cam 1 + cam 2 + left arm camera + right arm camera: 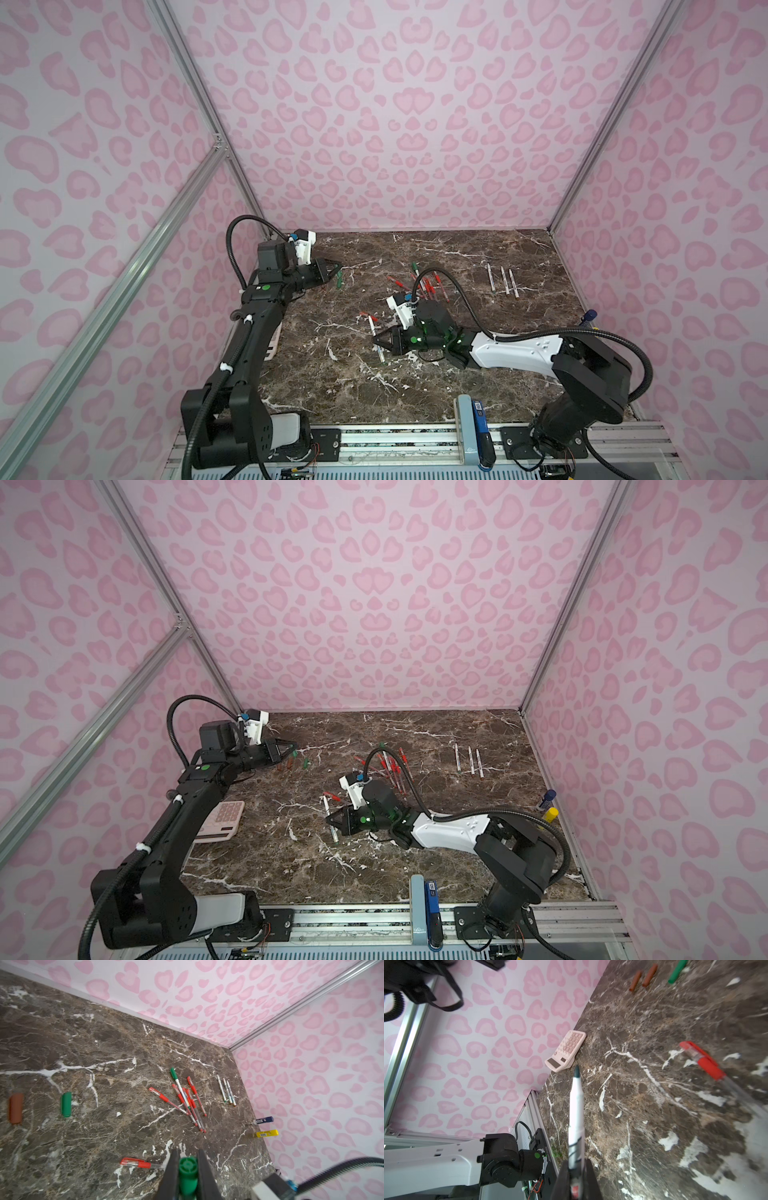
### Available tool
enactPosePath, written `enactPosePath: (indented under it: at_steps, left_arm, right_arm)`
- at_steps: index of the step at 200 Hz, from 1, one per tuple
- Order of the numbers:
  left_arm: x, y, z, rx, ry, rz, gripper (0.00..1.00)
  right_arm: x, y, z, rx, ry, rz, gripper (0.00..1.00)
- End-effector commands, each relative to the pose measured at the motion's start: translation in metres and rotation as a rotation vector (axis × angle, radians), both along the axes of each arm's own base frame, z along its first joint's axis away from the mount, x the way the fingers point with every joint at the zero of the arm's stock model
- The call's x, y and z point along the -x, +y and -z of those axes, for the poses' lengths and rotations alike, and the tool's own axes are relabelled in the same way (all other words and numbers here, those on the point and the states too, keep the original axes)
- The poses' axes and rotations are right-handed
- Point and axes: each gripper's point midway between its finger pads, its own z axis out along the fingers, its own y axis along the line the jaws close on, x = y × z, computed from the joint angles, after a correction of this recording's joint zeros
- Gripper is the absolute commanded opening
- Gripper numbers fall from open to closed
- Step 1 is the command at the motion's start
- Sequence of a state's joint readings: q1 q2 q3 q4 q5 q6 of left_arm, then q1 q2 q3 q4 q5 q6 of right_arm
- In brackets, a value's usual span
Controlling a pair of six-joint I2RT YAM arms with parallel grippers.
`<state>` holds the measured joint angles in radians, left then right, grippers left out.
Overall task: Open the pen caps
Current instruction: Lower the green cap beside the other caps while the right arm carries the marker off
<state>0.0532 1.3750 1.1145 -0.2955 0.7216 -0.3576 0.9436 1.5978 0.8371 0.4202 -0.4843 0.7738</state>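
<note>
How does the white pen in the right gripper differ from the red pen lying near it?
The white pen is gripped by the right gripper; the red pen lies loose on the table. The white pen's dark tip is bare; the red pen is capped. Both are thin stick pens.

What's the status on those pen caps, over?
Left pincer shut on green cap. Right pincer shut on white pen, nib bare. Red-capped pen beside it, not blocking.
</note>
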Motion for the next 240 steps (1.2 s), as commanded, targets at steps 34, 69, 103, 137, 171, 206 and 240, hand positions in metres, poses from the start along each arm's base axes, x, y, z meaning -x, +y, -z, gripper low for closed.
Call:
enactPosePath:
  at_steps: [34, 69, 103, 137, 171, 206, 240]
  left_arm:
    - [-0.031, 0.002, 0.07, -0.215, 0.226, 0.003, 0.03]
    - [-0.053, -0.004, 0.11, -0.325, 0.338, 0.039, 0.04]
    - [-0.073, -0.002, 0.15, -0.391, 0.456, 0.051, 0.06]
    - [-0.091, -0.002, 0.179, -0.453, 0.514, 0.066, 0.09]
    - [-0.102, -0.001, 0.205, -0.521, 0.557, 0.083, 0.11]
    - [-0.107, 0.005, 0.224, -0.556, 0.599, 0.067, 0.11]
    - [-0.115, 0.009, 0.229, -0.569, 0.606, 0.047, 0.12]
  right_arm:
    - [-0.012, -0.063, -0.006, 0.157, -0.113, 0.171, 0.0]
    - [-0.013, -0.1, -0.015, 0.251, -0.158, 0.243, 0.0]
    - [-0.012, -0.128, -0.025, 0.271, -0.194, 0.325, 0.0]
    - [-0.01, -0.148, -0.03, 0.28, -0.222, 0.38, 0.0]
    - [-0.009, -0.158, -0.037, 0.271, -0.229, 0.41, 0.0]
    - [-0.01, -0.162, -0.037, 0.287, -0.219, 0.411, 0.0]
    - [-0.012, -0.162, -0.034, 0.285, -0.225, 0.415, 0.0]
